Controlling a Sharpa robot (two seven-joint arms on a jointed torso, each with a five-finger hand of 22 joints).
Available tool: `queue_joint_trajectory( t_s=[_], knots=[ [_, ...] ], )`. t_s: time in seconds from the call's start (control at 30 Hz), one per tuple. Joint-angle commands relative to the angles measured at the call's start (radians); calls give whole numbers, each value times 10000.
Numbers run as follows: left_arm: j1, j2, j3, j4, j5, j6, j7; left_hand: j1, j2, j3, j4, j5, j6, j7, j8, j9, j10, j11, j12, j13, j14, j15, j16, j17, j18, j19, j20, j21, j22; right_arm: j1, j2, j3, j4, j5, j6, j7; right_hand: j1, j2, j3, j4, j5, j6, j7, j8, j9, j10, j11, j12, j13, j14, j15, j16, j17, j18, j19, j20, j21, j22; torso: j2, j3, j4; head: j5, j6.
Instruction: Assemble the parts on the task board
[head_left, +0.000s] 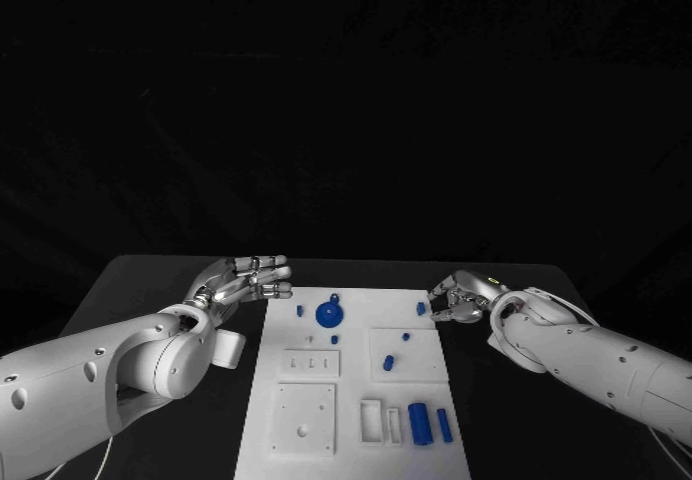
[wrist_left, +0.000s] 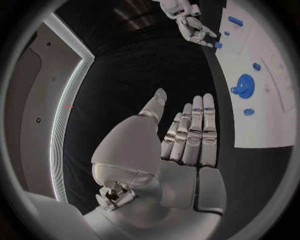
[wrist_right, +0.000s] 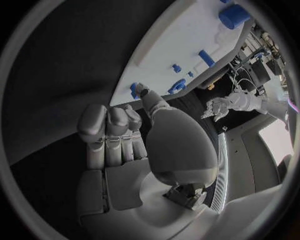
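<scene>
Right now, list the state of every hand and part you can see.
left hand: beside the task board, fingers straight, holding nothing.
right hand: at the board's edge, curled fingers by a small blue part; grip unclear.
blue gear: lying on the board.
blue cylinder: lying on the board.

White task board (head_left: 289, 400), blue parts (head_left: 330, 315), black table (head_left: 144, 290).

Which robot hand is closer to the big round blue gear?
Left. The left hand hovers just beside the board, near the blue gear; the right hand is by the board's opposite edge, farther away.
</scene>
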Motion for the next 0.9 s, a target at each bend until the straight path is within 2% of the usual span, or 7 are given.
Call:
queue_joint_trajectory(
  t_s=[0.03, 0.13, 0.3, 0.4, 0.6, 0.8, 0.9],
  knots=[
    [-2, 35, 8, -4, -31, 228, 45, -36, 41, -19, -61, 52, -16, -1, 35, 2, -41, -10, 46, 15, -59, -12, -41, 1, -88, -57, -12, 35, -14, -49, 91, 3, -214, 175, 219, 377, 28, 113, -197, 28, 18, -78, -3, 6, -11, -42, -59, -60, -25, 7, -38, -56, 19, -97, 289, -17, -74, 1241, 18, 17, 51, -45, -23],
    [-5, 41, 8, -14, -34, 239, 36, -27, 43, -19, -67, 53, -27, 0, 34, 1, -70, -5, 47, 15, -63, -9, -40, 3, -81, -60, -7, 35, -14, -87, 190, 3, -402, 305, 188, 410, 22, 150, -309, 64, 38, -91, 4, 5, -11, -56, -56, -72, -34, 4, -36, -69, 21, -88, 289, -14, -83, 1241, 10, 16, 40, -24, -34],
    [-9, 49, 8, -29, -36, 254, 29, -27, 43, -19, -67, 53, -27, 0, 34, 1, -70, -5, 47, 15, -63, -9, -40, 3, -81, -60, -7, 35, -14, -177, 382, 3, -660, 490, 35, 455, -29, 197, -439, 114, 44, -86, 19, 6, -11, -43, -42, -46, -20, 16, -21, -48, 51, -79, 300, 2, -65, 1246, 20, 34, 43, -7, -35],
    [-10, 58, 8, -36, -37, 261, 21, -27, 43, -19, -67, 53, -27, 0, 34, 1, -70, -5, 47, 15, -63, -9, -40, 3, -81, -60, -7, 35, -14, -207, 506, 3, -791, 636, -164, 449, -77, 237, -535, 208, -111, -114, 30, 4, -12, -39, -42, -32, -13, 26, -16, -37, 66, -75, 310, 5, -60, 1246, 12, 27, 37, 3, -82],
    [-11, 67, 8, -44, -37, 276, 7, -27, 43, -19, -67, 53, -27, 0, 34, 1, -70, -5, 47, 15, -63, -9, -40, 3, -81, -60, -7, 35, -14, -228, 670, 3, -969, 773, -404, 382, -109, 286, -585, 375, -218, -80, 47, 7, -10, -29, -12, 1, 7, 37, 4, -19, 90, -65, 324, 25, -37, 1252, 11, 13, 45, 8, -84],
    [-10, 68, 8, -72, -38, 271, -3, -25, 46, -24, -65, 50, -38, 3, 35, 1, -89, 0, 48, 15, -72, -3, -40, 4, -73, -65, -1, 36, -13, -232, 822, 4, -1173, 862, -549, 332, -125, 307, -559, 435, -243, -84, 63, 5, -11, -34, 6, 1, 5, 40, 15, -11, 100, -60, 325, 34, -37, 1252, 7, 30, 30, 18, -86],
    [-10, 68, 7, -78, -38, 275, -7, -25, 46, -24, -65, 50, -38, 3, 35, 1, -89, 0, 48, 15, -72, -3, -40, 4, -73, -65, -1, 36, -13, -233, 891, 5, -1287, 921, -605, 320, -135, 318, -514, 474, -270, -76, 71, 4, -12, -27, 18, 17, 13, 40, 24, -9, 103, -54, 327, 44, -27, 1254, 10, 25, 31, 11, -86]
  ],
)
